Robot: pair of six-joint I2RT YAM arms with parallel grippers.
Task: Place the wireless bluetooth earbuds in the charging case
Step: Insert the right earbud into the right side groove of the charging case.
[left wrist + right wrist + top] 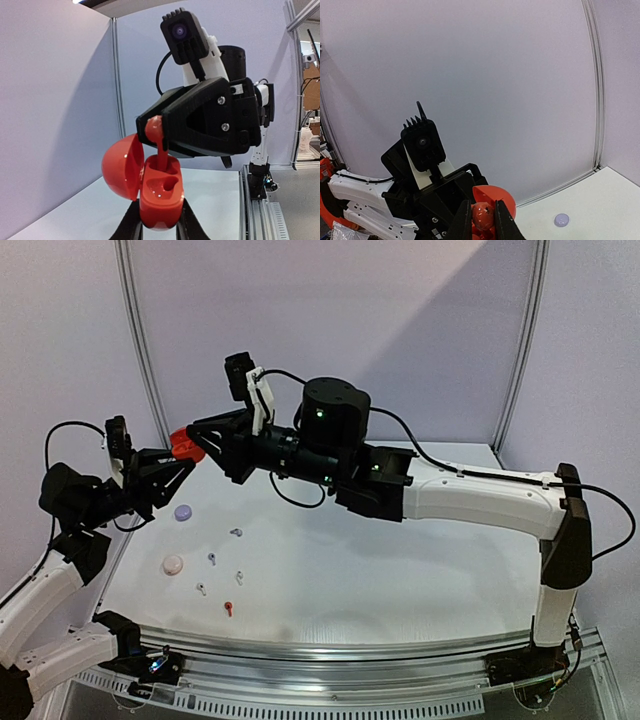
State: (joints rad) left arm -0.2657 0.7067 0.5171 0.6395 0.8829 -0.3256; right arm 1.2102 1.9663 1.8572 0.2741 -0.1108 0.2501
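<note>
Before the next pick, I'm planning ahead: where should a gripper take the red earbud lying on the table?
Probably from above, closing on the bulbous head of the red earbud: it lies flat on the table, nothing close beside it, and the stem must stay free to enter the red case.

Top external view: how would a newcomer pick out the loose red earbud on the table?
Start at the white table, left half, where tiny stemmed earbuds lie scattered. The small red stemmed earbud lies closest to the front metal rail. It is the only red one lying there; its neighbours are pale.
</note>
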